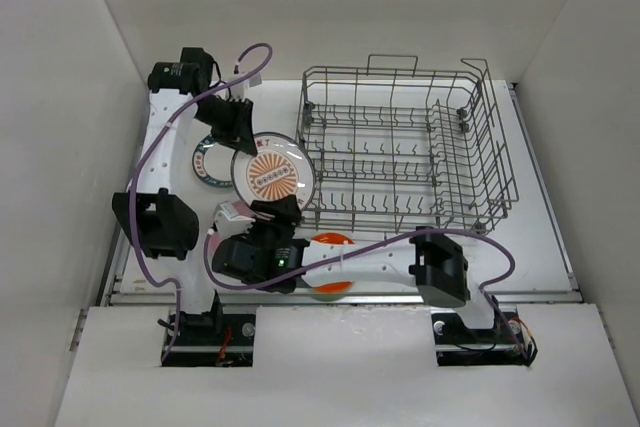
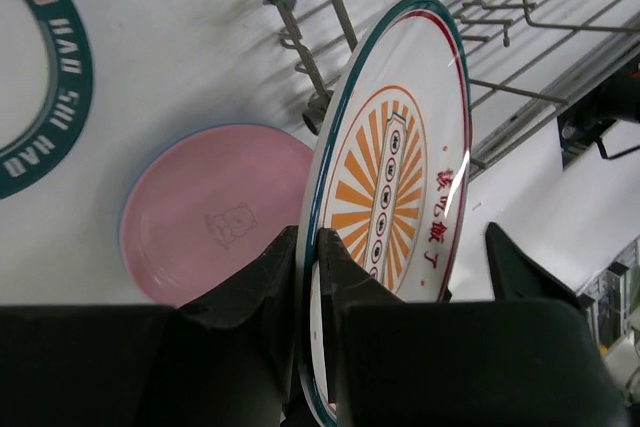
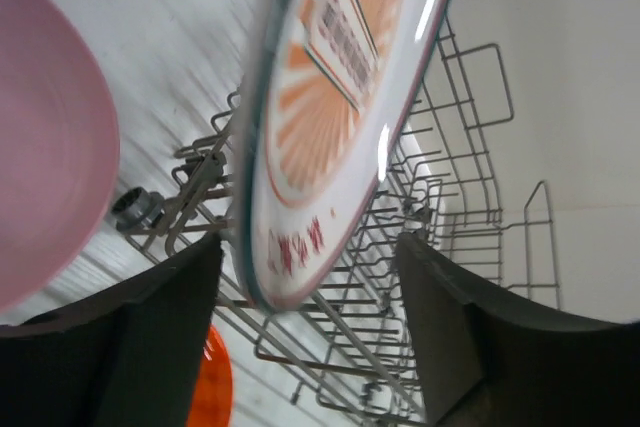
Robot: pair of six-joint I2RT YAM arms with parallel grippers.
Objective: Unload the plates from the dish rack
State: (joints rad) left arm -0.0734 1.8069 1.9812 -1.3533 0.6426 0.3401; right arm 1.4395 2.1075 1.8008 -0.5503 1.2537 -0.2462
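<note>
My left gripper (image 1: 238, 137) is shut on the rim of a white plate with a dark rim and orange sunburst centre (image 1: 272, 175) and holds it tilted above the table, just left of the grey wire dish rack (image 1: 405, 147). In the left wrist view the jaws (image 2: 310, 247) pinch this plate (image 2: 395, 177) edge-on. A pink plate (image 2: 215, 212) lies flat below it. My right gripper (image 1: 264, 213) is open, and in its wrist view (image 3: 310, 287) the held plate's lower edge (image 3: 340, 97) sits between the fingers without touching them.
A white plate with a green lettered ring (image 1: 208, 162) lies left of the held plate. An orange plate (image 1: 330, 242) lies partly under my right arm, in front of the rack. White walls enclose the table on three sides.
</note>
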